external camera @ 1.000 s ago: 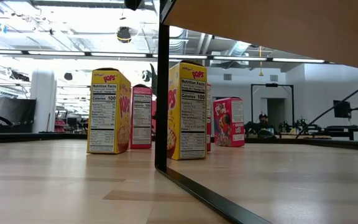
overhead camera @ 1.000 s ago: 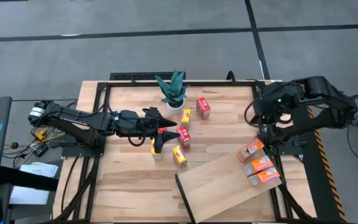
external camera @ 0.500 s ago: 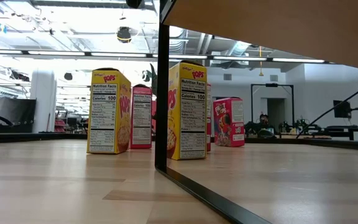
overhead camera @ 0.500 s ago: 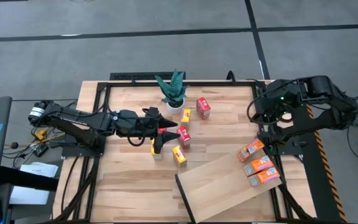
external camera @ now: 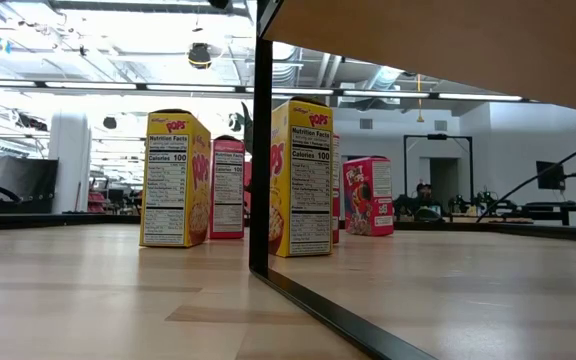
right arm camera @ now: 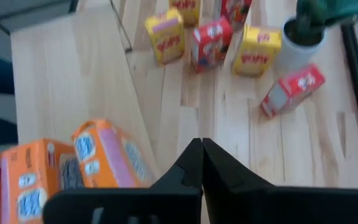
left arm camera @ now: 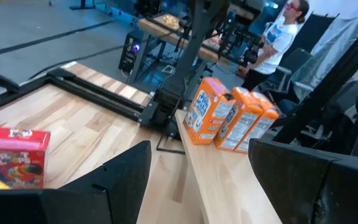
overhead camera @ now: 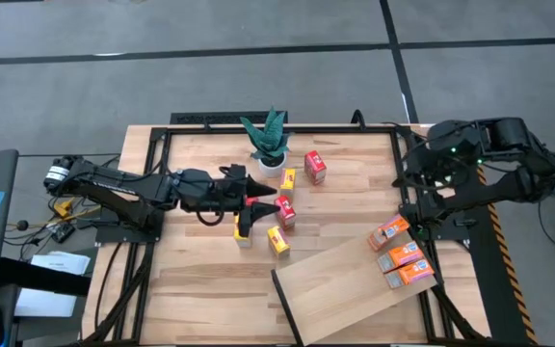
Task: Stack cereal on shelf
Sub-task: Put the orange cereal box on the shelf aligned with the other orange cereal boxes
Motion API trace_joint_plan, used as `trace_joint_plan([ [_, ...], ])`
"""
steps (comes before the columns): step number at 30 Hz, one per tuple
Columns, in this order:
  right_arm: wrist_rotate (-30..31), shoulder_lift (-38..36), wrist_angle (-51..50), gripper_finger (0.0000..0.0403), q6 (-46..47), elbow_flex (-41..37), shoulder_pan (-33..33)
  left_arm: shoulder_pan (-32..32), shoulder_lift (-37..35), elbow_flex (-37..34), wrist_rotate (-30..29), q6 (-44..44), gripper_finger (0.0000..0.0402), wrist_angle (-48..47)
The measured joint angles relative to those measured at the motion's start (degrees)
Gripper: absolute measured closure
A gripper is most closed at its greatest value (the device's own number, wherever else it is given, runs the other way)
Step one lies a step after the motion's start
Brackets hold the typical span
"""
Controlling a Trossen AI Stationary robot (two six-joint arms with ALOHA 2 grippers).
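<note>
Three orange cereal boxes (overhead camera: pixel 401 256) stand in a row on the shelf (overhead camera: pixel 345 294), at 3 o'clock. The left claw (overhead camera: pixel 246 222) is open and empty high above the boxes; the right claw (right arm camera: pixel 201 149) is closed, empty.

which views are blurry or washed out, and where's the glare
Low view: ceiling lights blow out the room behind; the yellow cereal box stays sharp, while the shelf close overhead looks soft. Right wrist view: soft throughout, the orange cereal boxes smeared. Left wrist view: its own dark fingers are out of focus. High view: evenly lit, no glare.
</note>
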Motion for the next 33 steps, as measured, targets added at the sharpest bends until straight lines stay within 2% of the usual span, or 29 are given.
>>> trace_joint_plan([
  [5, 0.0, -4.1, 6.1, 0.0363, 0.7, -6.8, 0.0, 0.0, 0.0, 0.0, -0.1, 0.7, 0.0141, 0.1],
  [16, -0.1, -5.0, 9.9, 0.0384, 2.4, -8.5, 0.0, 0.0, 0.0, 0.0, -0.2, 3.2, 0.0141, 4.4],
  [23, -0.3, -7.2, 12.6, 0.0373, 3.6, -16.5, 0.0, 0.0, 0.0, 0.0, 0.1, 3.3, 0.0141, 5.2],
  [29, -2.1, -8.4, 14.6, 0.0368, 5.2, -20.0, 0.0, 0.0, 0.0, 0.0, 1.3, 3.6, 0.0141, 5.8],
  [33, -6.0, -8.5, 15.0, 0.038, 6.1, -21.2, 0.0, 0.4, 0.0, 0.0, 1.4, 3.7, 0.0141, 5.8],
])
